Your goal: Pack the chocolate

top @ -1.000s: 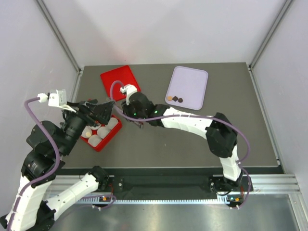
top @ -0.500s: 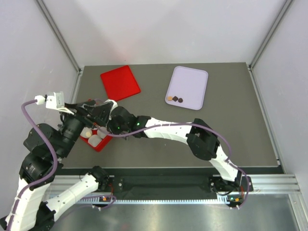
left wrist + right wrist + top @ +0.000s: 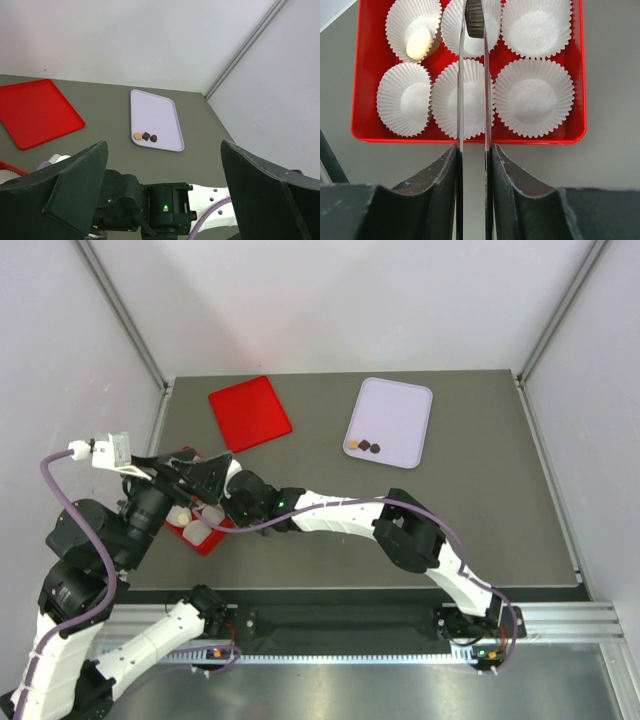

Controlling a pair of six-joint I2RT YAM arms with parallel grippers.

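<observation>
You have the dark chocolate (image 3: 474,21) pinched by its sides in the nearly closed jaws of the right gripper (image 3: 474,12), above the paper cups (image 3: 534,97) of the red box (image 3: 362,107); treat it as light, soft and easily dented, while the left gripper (image 3: 167,192) stands wide open, empty.

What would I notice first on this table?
The right gripper pinches a dark chocolate above a red box of six white paper cups, on the left. One holds a pale piece. Three more chocolates sit on the lavender tray at the back.
</observation>
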